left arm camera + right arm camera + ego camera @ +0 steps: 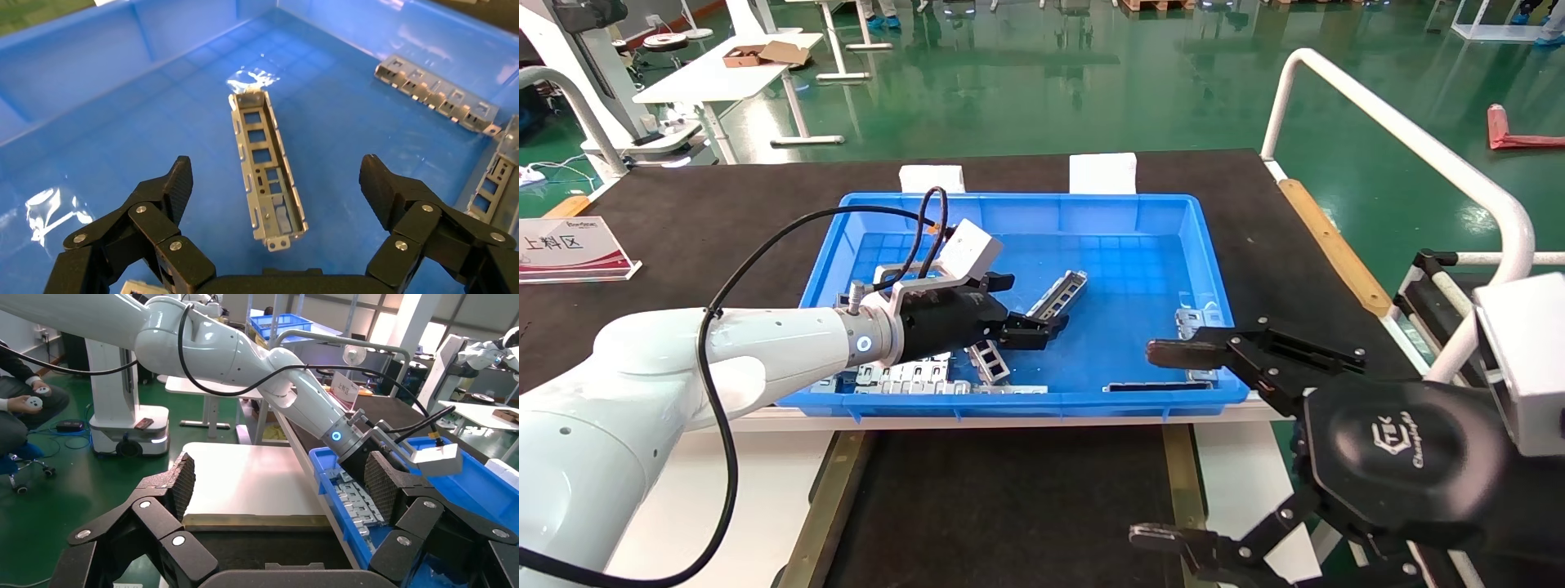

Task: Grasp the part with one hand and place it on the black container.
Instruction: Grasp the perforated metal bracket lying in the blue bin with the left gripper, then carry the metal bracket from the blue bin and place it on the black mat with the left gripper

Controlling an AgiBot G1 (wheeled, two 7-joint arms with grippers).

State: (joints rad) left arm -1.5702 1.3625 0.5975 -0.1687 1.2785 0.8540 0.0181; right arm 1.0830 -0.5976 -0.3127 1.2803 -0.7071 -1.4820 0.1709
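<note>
Nearest the head camera: right gripper (1164, 445), parked high at the right beside the blue bin's (1026, 398) near right corner, fingers spread wide, holding nothing. Below the bin, black container (1009, 506) with brass-yellow side rails, bare. Farther in, left gripper (1035, 323) reaching over the bin floor, jaws parted and empty, fingertips (181, 177) either side of the part's near end without touching. Part (266, 168) flat on the blue floor near the bin's middle, open side up, cutouts showing. Other metal pieces (903, 377) along the bin's near wall; one ladder-like strip (436, 93) apart, toward a side wall.
</note>
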